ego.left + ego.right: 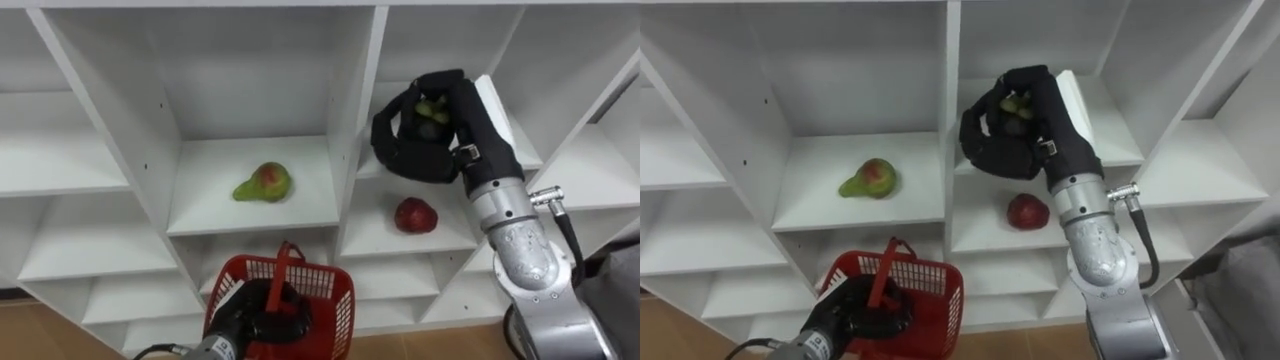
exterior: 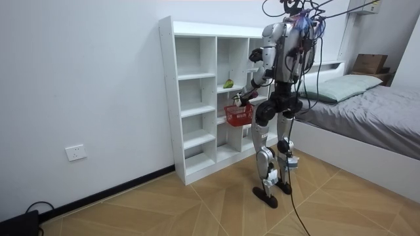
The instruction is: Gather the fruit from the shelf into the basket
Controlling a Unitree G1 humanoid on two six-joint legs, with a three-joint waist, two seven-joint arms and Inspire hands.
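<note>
My right hand point(image 1: 425, 130) point(image 1: 1015, 125) is raised in front of the white closet point(image 1: 355, 130) with its fingers curled round a dark fruit with a green top point(image 1: 432, 108) point(image 1: 1015, 105). A green-and-red pear point(image 1: 263, 183) point(image 1: 869, 179) lies on the middle shelf. A red apple point(image 1: 415, 215) point(image 1: 1027, 211) rests on the shelf just below my right hand. Low in the eye views my left hand point(image 1: 255, 315) point(image 1: 855, 315) is shut on the handle of a red basket point(image 1: 325, 290) point(image 1: 935, 295), held in front of the lower shelves. In the room view I stand facing the closet point(image 2: 197, 98).
The closet's other compartments are bare white shelves with upright dividers point(image 1: 358, 110) between them. A bed point(image 2: 367, 111) stands at the room view's right, close behind me. Wooden floor point(image 2: 197, 203) lies around my feet.
</note>
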